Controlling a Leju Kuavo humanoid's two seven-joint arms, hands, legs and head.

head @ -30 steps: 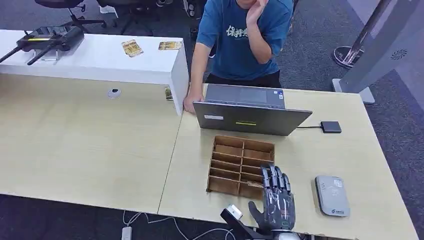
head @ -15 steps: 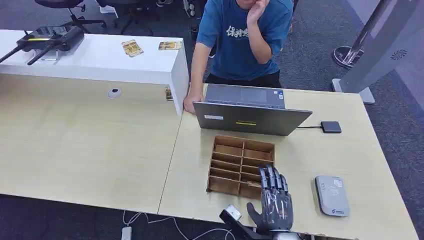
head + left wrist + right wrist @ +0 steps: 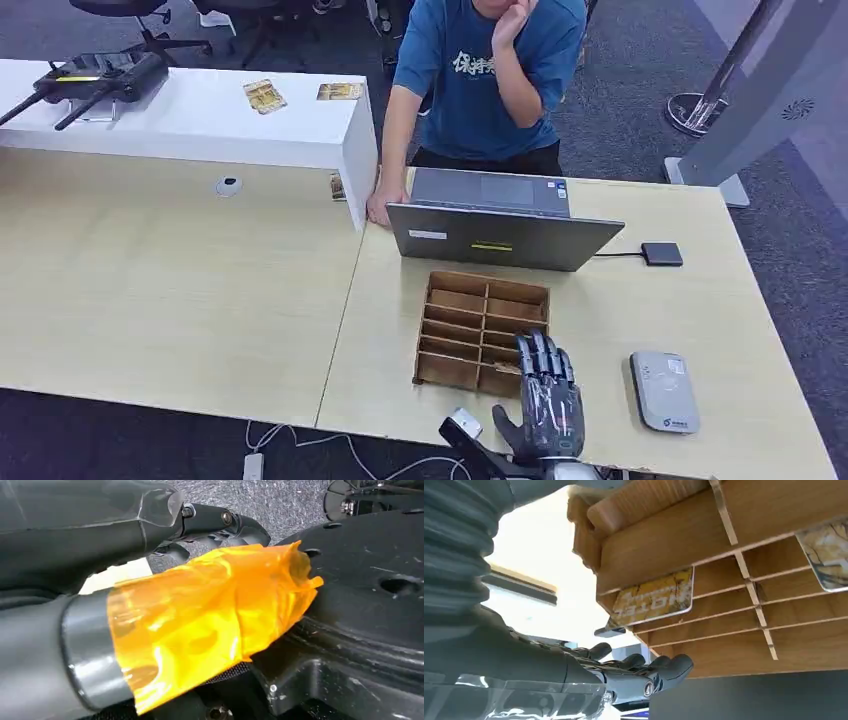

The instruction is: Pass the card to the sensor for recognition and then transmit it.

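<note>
My right hand (image 3: 547, 400) lies flat with its fingers spread over the near right corner of the wooden card rack (image 3: 470, 312), holding nothing. In the right wrist view a yellow card (image 3: 655, 598) stands in one of the rack's (image 3: 704, 535) slots, just beyond the dark fingertips (image 3: 669, 667), which do not touch it. A second card (image 3: 829, 555) sits in a farther slot. The grey card sensor (image 3: 663, 390) lies flat on the table to the right of the hand. My left hand (image 3: 100, 535) hangs down with nothing in it, orange tape wrapped round its thumb.
An open laptop (image 3: 500, 225) stands behind the rack, and a person (image 3: 480, 80) leans on the table behind it. A small black box (image 3: 662, 253) is cabled to the laptop. Two cards (image 3: 264, 95) lie on the white counter (image 3: 200, 125) at the back left.
My right hand has drifted slightly to the left over the rack's near corner. Nothing else has moved.
</note>
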